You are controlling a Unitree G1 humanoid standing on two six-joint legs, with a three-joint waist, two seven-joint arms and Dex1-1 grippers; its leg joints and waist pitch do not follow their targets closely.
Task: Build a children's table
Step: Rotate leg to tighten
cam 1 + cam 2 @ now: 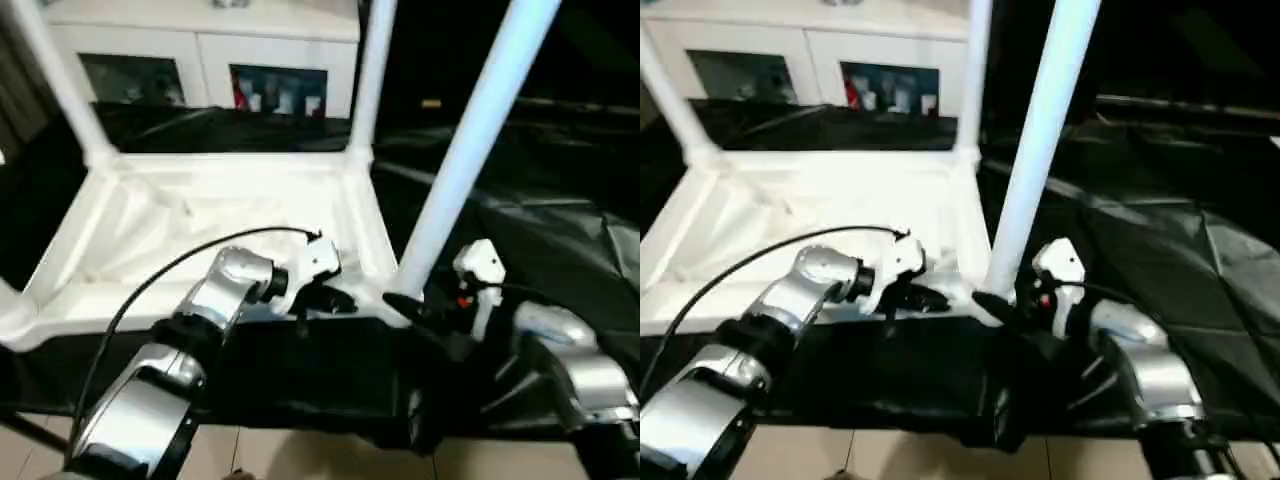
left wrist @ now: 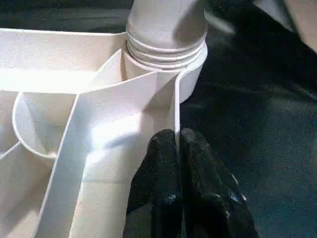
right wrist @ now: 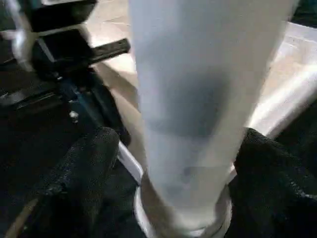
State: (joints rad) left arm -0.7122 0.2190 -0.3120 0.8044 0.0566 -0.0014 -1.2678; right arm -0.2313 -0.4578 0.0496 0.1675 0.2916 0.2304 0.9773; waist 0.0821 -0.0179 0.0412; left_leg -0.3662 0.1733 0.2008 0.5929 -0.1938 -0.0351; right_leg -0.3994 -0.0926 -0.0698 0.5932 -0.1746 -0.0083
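We see the tabletop [image 1: 215, 235] lying upside down, ribs up, on the black-covered counter [image 1: 540, 230], near its front edge. Legs stand upright in its corner sockets; the near-right leg [image 1: 470, 145] leans slightly. Left claw [image 2: 179, 148] is pinched together on the tabletop's thin side wall just beside that socket. Right claw [image 3: 178, 168] sits with fingers [image 3: 84, 173] apart either side of the near-right leg's base. White cabinet [image 1: 215, 60] stands behind.
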